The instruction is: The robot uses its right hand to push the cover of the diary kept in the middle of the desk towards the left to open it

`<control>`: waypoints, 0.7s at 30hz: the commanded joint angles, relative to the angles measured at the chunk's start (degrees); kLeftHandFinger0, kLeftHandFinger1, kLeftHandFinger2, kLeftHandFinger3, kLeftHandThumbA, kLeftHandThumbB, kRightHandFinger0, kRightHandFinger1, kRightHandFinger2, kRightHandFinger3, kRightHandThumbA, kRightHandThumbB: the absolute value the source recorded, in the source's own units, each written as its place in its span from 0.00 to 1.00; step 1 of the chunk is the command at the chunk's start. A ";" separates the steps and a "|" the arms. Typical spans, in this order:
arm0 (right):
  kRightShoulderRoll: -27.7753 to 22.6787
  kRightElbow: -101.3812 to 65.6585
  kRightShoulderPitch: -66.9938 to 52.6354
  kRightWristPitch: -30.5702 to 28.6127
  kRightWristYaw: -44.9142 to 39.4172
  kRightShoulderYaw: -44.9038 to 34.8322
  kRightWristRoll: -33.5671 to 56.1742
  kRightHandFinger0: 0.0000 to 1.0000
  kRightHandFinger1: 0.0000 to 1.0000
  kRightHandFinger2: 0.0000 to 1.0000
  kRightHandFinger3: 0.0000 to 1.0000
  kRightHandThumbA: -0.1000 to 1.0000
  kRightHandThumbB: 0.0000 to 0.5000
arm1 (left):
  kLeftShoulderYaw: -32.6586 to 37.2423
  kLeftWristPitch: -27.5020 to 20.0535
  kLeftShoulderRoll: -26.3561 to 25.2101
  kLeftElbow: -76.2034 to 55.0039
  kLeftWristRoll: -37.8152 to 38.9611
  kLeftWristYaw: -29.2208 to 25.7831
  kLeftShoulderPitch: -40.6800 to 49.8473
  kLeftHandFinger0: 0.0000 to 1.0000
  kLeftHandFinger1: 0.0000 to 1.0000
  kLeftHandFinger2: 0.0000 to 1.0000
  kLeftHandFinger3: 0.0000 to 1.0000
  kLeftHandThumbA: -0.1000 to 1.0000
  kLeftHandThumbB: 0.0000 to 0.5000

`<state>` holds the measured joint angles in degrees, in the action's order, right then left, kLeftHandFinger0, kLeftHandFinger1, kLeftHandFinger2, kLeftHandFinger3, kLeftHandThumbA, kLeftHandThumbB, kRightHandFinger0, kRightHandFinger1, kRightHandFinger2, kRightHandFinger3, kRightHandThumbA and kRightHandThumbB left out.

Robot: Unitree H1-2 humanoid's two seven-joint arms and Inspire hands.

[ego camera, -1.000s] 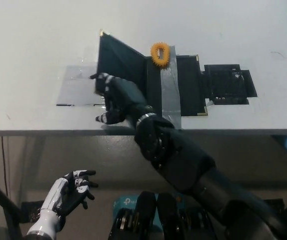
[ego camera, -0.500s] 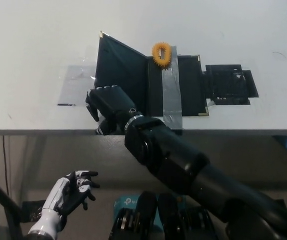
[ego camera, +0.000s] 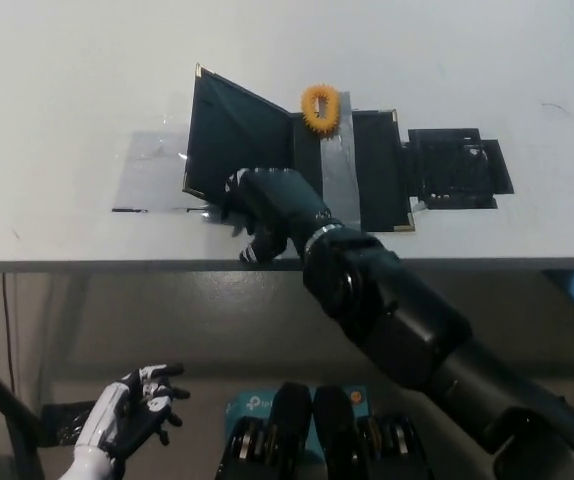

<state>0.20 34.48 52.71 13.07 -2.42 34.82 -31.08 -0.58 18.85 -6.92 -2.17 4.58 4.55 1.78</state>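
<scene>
I see the black diary (ego camera: 352,170) mid-desk near the front edge, its black cover (ego camera: 235,135) tilted up to the left, partly open. My black right hand (ego camera: 272,205) sits at the cover's near edge, fingers loosely curled, gripping nothing. Grey tape strip (ego camera: 335,165) crosses the diary; orange ring (ego camera: 319,107) at its far end. White left hand (ego camera: 137,405) hangs below the white desk (ego camera: 67,100), fingers loosely curled.
</scene>
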 commanded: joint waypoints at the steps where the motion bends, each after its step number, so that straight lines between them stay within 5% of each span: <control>1: 1.73 -7.59 4.69 7.51 -6.75 -7.48 5.98 0.48 0.51 0.63 0.53 1.00 0.61 | -1.27 -3.38 0.59 -1.12 1.09 0.02 1.15 0.22 0.31 0.42 0.58 0.36 0.77; 2: 2.29 -8.53 5.14 8.59 -7.43 -9.16 6.94 0.72 0.70 0.76 0.62 1.00 0.60 | -1.58 -3.17 0.69 -1.29 1.38 0.03 1.29 0.22 0.31 0.42 0.58 0.36 0.77; 3: 2.81 -10.84 5.49 11.79 -8.73 -11.73 8.87 0.99 0.91 0.96 0.84 1.00 0.62 | -1.57 -2.64 0.65 -1.34 1.06 -0.11 1.26 0.22 0.31 0.42 0.58 0.36 0.75; 6: 4.48 -15.15 6.77 13.76 -11.84 -19.75 14.20 0.95 0.94 0.97 1.00 1.00 0.70 | -2.09 -3.06 1.18 -1.12 1.27 -0.27 1.15 0.21 0.29 0.39 0.56 0.35 0.71; 11: 6.77 -25.76 5.84 13.86 -20.05 -33.66 17.27 0.85 0.90 0.93 1.00 1.00 0.81 | -2.89 -3.60 1.69 -0.85 1.17 -0.42 1.61 0.24 0.33 0.42 0.57 0.35 0.71; 21: 3.79 -43.13 -4.17 13.86 -21.63 -48.70 27.68 0.81 0.86 0.91 0.97 1.00 0.62 | -4.12 -4.70 1.67 -1.15 1.30 -0.33 3.90 0.29 0.36 0.45 0.56 0.36 0.62</control>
<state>5.31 -3.06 50.66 25.56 -22.13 -11.09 -11.31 -3.79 17.04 -5.35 -2.08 5.15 4.47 4.88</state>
